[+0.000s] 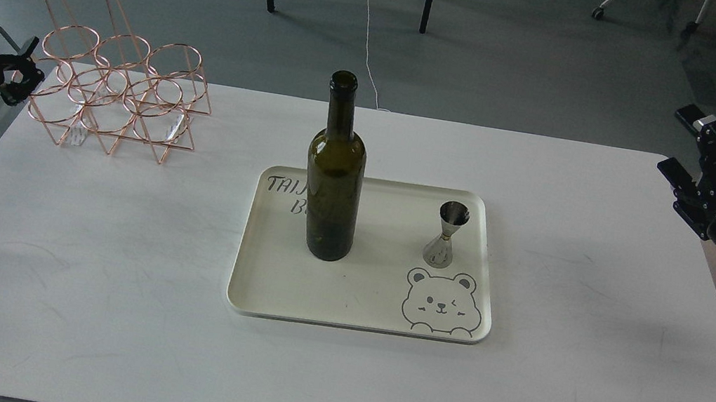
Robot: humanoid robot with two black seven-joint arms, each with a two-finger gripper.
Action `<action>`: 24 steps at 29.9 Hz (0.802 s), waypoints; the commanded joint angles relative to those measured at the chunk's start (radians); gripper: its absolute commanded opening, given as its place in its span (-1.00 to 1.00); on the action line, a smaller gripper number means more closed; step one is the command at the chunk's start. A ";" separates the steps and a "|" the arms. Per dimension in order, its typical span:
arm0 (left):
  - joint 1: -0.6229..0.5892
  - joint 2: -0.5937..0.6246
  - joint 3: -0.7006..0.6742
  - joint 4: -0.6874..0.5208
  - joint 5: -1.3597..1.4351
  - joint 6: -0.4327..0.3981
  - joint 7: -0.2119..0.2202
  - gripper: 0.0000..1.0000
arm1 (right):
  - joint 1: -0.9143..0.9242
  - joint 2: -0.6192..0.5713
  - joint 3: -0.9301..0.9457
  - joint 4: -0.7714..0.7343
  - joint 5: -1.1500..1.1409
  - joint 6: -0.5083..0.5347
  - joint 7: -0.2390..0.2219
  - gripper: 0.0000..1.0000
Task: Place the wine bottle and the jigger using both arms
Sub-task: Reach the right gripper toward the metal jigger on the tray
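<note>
The dark olive-green wine bottle (334, 176) stands upright on the left part of a cream tray (357, 300) at the table's middle. The small steel jigger (447, 234) stands upright on the tray's right part, just above a bear drawing. My left gripper (28, 70) is at the table's far left edge, beside the copper rack, its fingers apart and empty. My right gripper (672, 138) hovers over the table's far right corner, fingers spread and empty. Both grippers are far from the tray.
A copper wire bottle rack (115, 90) with a tall handle stands at the table's back left. The white table (105, 277) is bare around the tray. Chair legs and cables lie on the floor behind.
</note>
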 commanded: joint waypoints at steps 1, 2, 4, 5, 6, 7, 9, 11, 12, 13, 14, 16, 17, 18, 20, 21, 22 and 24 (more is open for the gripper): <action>0.000 0.004 0.000 -0.001 -0.001 0.000 -0.003 0.97 | -0.001 -0.028 -0.076 0.078 -0.230 -0.093 0.003 0.98; 0.000 0.005 0.000 -0.001 -0.001 0.000 -0.007 0.97 | -0.001 -0.028 -0.104 0.077 -0.314 -0.121 0.006 0.98; 0.000 0.005 -0.002 -0.004 -0.001 0.000 -0.012 0.97 | -0.002 -0.024 -0.154 0.063 -0.448 -0.172 0.007 0.98; 0.000 0.005 -0.002 -0.011 -0.001 0.000 -0.012 0.97 | -0.002 -0.018 -0.177 0.050 -0.501 -0.193 0.007 0.98; 0.000 0.008 -0.002 -0.020 -0.001 0.000 -0.012 0.97 | -0.002 -0.015 -0.197 0.037 -0.534 -0.209 0.007 0.98; 0.000 0.010 -0.003 -0.027 -0.003 0.000 -0.013 0.97 | -0.004 -0.011 -0.210 0.033 -0.564 -0.222 0.007 0.98; -0.001 0.013 -0.005 -0.037 -0.001 0.000 -0.012 0.97 | -0.004 0.009 -0.236 0.016 -0.612 -0.253 0.007 0.98; -0.001 0.011 -0.005 -0.037 -0.001 0.000 -0.012 0.97 | -0.001 0.066 -0.265 -0.041 -0.696 -0.287 0.007 0.98; -0.001 0.010 -0.003 -0.037 -0.001 0.000 -0.012 0.97 | 0.001 0.104 -0.277 -0.081 -0.738 -0.299 0.007 0.98; -0.001 0.010 -0.003 -0.037 -0.001 0.000 -0.012 0.97 | 0.004 0.147 -0.288 -0.128 -0.772 -0.310 0.007 0.98; -0.001 0.008 -0.003 -0.037 -0.001 0.000 -0.012 0.97 | 0.005 0.181 -0.293 -0.170 -0.796 -0.316 0.007 0.97; -0.001 0.007 -0.002 -0.037 -0.001 0.000 -0.012 0.97 | 0.007 0.236 -0.300 -0.236 -0.821 -0.328 0.007 0.96; -0.001 0.007 -0.002 -0.037 -0.001 0.000 -0.012 0.97 | 0.012 0.265 -0.305 -0.259 -0.821 -0.331 0.007 0.96; -0.001 0.007 -0.002 -0.037 -0.001 0.000 -0.012 0.97 | 0.013 0.281 -0.308 -0.274 -0.822 -0.333 0.007 0.96; -0.001 0.008 -0.002 -0.037 -0.001 0.000 -0.012 0.97 | 0.031 0.320 -0.313 -0.319 -0.824 -0.334 0.007 0.95; -0.001 0.010 0.000 -0.037 -0.001 0.000 -0.012 0.97 | 0.042 0.351 -0.316 -0.352 -0.829 -0.334 0.007 0.95; -0.001 0.010 0.000 -0.037 -0.001 0.000 -0.012 0.97 | 0.047 0.373 -0.316 -0.375 -0.838 -0.334 0.007 0.95; 0.002 0.005 0.000 -0.035 0.000 0.000 -0.010 0.97 | 0.051 0.471 -0.316 -0.487 -0.881 -0.357 0.007 0.94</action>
